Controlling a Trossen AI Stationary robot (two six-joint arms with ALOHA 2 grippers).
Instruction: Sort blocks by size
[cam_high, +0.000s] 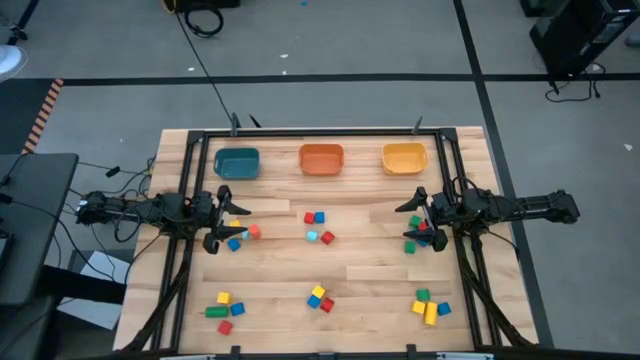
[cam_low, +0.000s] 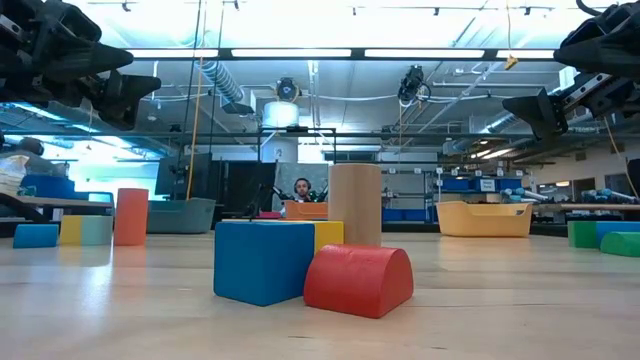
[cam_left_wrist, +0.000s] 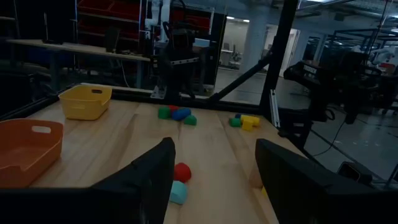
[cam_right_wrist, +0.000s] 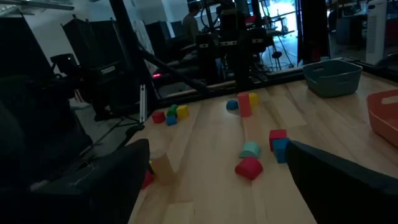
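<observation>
Several blocks (cam_high: 238, 234) beneath left claw (cam_high: 228, 225)

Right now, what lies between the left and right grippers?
In the high view, between left gripper and right gripper: four small blocks mid-table, red, blue, light blue; otherwise bare table.
</observation>
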